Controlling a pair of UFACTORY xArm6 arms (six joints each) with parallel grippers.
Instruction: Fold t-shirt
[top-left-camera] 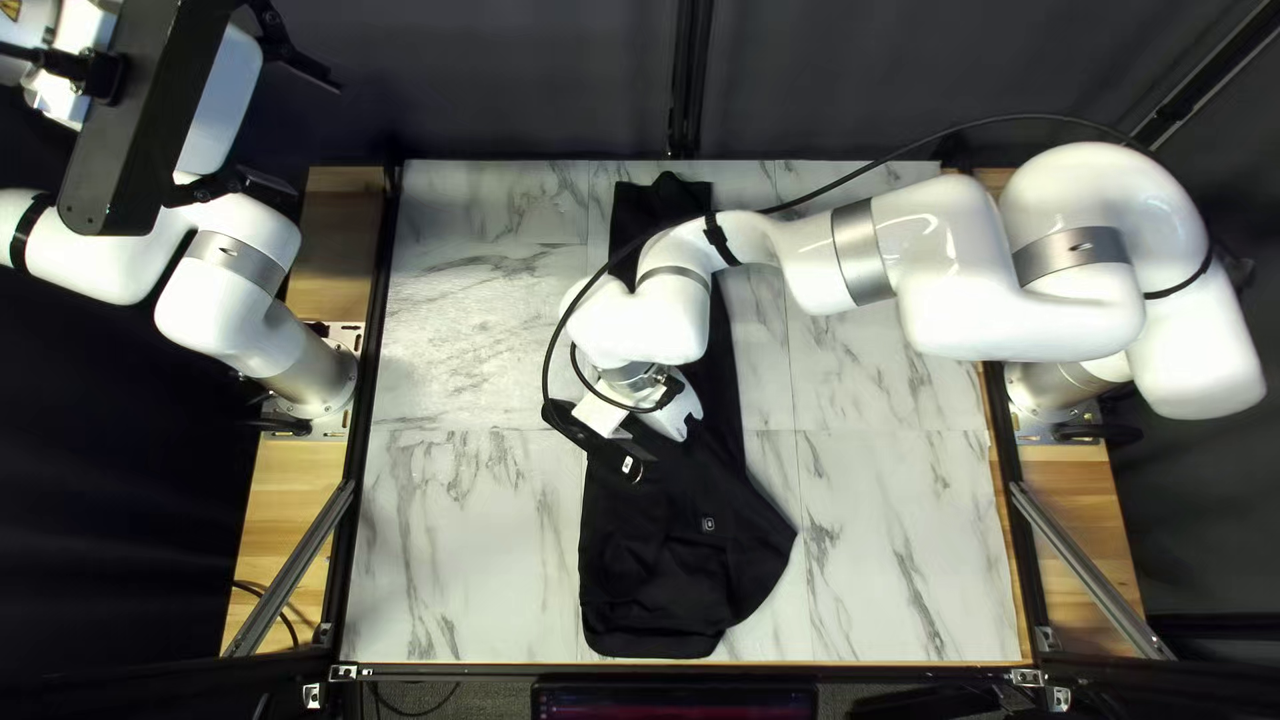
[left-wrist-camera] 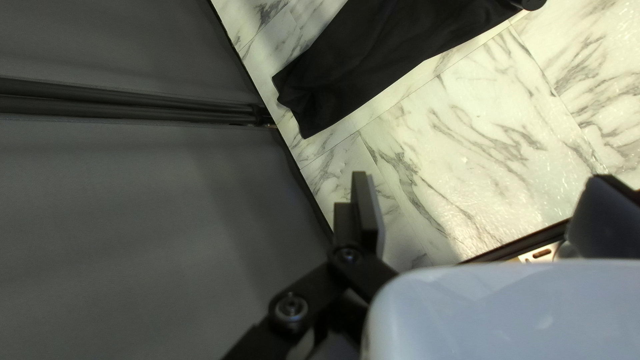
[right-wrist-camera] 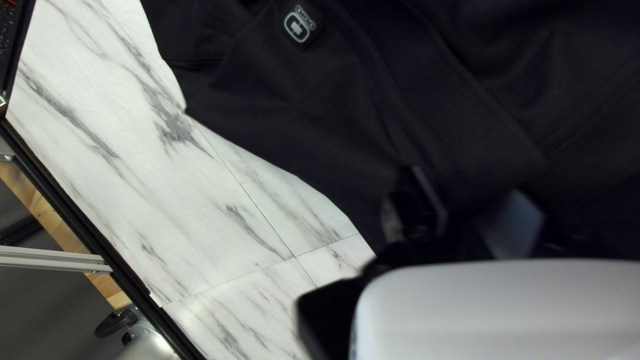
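In the top left view the black t-shirt lies as a long narrow strip from the far edge toward the near edge, bulging at its near right side. My left gripper is raised off the table's left side, fingers wide apart. My right gripper is low over the shirt's middle, partly hidden by its arm. In the left wrist view, my left gripper is open and empty, with the shirt's far end ahead. The right wrist view has my right gripper parted above dark cloth; contact is unclear.
My right arm reaches across the right half of the table and over the shirt, trailing a black cable. Marble-patterned tabletop shows on both sides of the cloth. A metal bar slants beside the right edge.
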